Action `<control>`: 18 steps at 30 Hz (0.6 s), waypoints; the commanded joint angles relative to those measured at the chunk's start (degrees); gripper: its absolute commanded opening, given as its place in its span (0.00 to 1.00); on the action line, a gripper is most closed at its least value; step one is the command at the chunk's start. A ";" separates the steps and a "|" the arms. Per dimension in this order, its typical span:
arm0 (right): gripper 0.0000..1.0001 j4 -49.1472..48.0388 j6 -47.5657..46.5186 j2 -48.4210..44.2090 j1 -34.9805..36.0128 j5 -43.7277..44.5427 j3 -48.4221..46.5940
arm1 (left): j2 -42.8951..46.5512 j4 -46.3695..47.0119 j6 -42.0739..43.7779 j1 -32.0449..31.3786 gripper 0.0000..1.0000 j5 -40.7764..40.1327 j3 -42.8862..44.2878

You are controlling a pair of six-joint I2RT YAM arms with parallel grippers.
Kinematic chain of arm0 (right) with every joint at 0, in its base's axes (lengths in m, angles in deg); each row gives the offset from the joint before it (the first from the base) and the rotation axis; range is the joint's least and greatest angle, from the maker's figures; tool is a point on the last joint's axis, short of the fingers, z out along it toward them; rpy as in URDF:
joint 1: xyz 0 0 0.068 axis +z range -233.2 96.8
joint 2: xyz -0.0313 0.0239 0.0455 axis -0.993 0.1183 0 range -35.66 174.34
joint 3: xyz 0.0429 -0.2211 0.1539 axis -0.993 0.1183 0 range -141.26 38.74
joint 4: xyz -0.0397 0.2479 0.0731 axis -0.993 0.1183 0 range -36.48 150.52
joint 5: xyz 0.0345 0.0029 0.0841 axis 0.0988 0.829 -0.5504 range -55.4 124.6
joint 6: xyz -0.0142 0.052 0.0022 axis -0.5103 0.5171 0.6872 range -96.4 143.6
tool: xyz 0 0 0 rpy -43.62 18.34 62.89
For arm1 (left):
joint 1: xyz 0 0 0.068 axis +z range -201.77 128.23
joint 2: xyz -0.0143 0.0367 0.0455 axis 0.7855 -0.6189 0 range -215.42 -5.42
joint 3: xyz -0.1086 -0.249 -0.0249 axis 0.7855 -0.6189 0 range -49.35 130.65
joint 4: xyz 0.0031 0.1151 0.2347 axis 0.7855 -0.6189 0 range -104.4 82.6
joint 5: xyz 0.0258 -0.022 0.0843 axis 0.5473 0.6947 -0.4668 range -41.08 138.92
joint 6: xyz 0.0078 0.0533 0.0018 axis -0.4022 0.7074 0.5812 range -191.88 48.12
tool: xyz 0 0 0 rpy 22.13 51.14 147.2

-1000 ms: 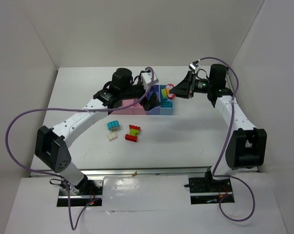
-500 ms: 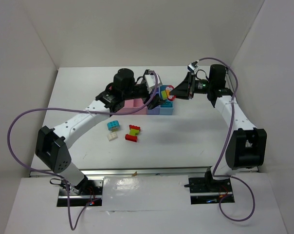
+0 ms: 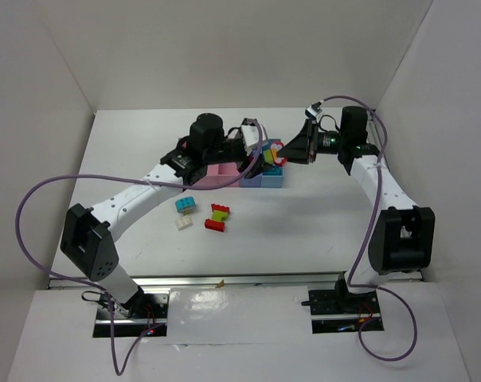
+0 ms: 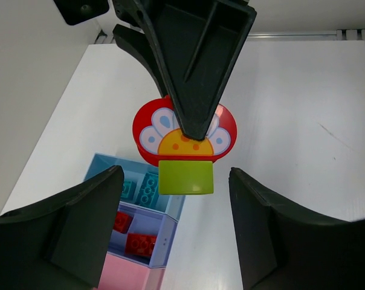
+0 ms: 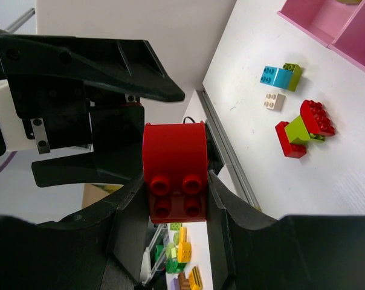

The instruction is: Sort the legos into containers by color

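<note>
Green brick sits stuck on the red flower piece, on the side facing the left arm. Both are in the air over the right end of the bins. Right gripper clamps the red piece only. Left gripper is open, one finger each side of the green brick, gaps both sides. Brick's long axis runs finger to finger, so we reckon closing straight in catches its ends.

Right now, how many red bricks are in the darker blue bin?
2. One red brick beside the left gripper's finger, the other nearer the pink bin. That finger covers part of the darker blue bin; more may hide.
</note>
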 commanded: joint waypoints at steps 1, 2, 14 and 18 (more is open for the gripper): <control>0.27 0.66 -0.74 0.74 0.81 -2.38 -0.62 | -1.30 2.23 1.53 -0.34 0.79 3.46 2.35; 0.27 0.66 -1.35 0.74 0.81 -2.38 -1.23 | -1.31 2.22 1.53 -0.34 0.79 3.47 2.35; 0.27 2.59 -2.94 2.40 0.81 -2.38 -3.34 | -2.54 -2.52 4.94 -0.34 0.22 1.98 4.73; 0.27 3.21 -3.64 2.94 0.29 -2.38 -4.58 | -1.92 -5.95 6.19 -0.34 0.00 0.57 5.34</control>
